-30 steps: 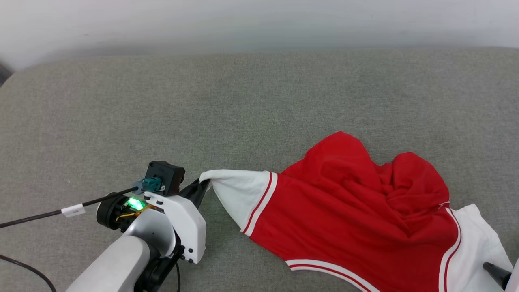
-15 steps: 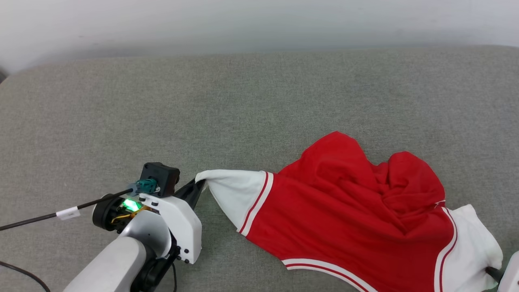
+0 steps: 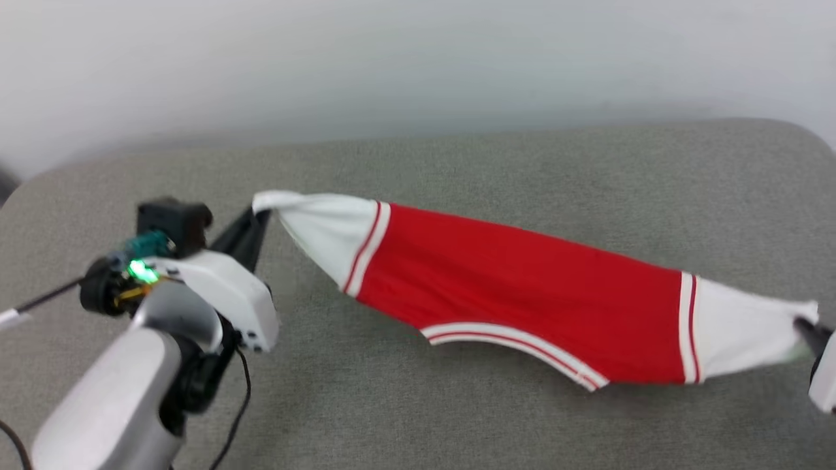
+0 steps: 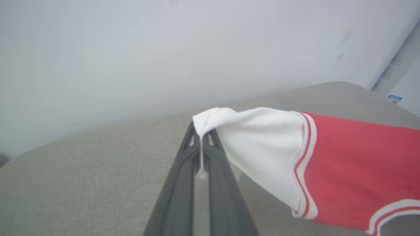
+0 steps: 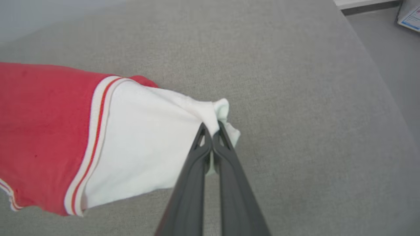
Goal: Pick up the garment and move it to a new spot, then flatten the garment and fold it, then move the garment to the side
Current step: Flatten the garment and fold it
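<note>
Head view: I have the garment (image 3: 522, 281) stretched taut between my left gripper (image 3: 257, 222) and right gripper (image 3: 808, 329), across the table's (image 3: 457, 163) middle. The right one is cut off at the frame edge. Left wrist: jaws clenched on the garment's white tip. Right wrist: the same thin pinch, and I think pulling wider could slip it free. The lettering is hidden.

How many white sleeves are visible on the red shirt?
2. One sleeve is at the left end of the shirt, in the left gripper; the other sleeve at its right end, in the right gripper.
</note>
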Controlling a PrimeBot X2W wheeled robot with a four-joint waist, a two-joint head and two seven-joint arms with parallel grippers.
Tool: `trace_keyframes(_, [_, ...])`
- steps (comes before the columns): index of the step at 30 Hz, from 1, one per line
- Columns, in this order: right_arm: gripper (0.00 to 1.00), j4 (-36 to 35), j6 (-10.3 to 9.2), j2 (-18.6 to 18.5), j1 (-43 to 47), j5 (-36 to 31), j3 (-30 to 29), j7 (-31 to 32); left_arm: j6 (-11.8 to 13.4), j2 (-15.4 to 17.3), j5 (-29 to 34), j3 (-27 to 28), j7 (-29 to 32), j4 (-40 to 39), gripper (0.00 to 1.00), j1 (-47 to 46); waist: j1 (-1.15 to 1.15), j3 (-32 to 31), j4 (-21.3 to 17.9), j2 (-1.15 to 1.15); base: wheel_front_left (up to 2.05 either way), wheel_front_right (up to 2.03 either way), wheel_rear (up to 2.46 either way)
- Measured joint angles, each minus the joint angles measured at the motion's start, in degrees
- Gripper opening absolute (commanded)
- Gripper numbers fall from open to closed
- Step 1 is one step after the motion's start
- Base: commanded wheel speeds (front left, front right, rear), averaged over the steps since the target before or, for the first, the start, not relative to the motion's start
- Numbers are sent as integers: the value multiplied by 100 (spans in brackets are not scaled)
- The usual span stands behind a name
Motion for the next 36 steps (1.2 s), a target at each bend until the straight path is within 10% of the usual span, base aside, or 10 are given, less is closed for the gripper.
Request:
trace_keyframes(19, [0,490,1,-1132,-3959,-177,1237,-838,-515,-30,9,727,7,1317,0,-3751,0,457,-135,0,0,0,0])
trace_keyframes(36, [0,2229,1,-911,-7718,-821,1874,-2743,-991,102,650,768,-543,2953,0,-7052,1,2280,-370,0,0,0,0])
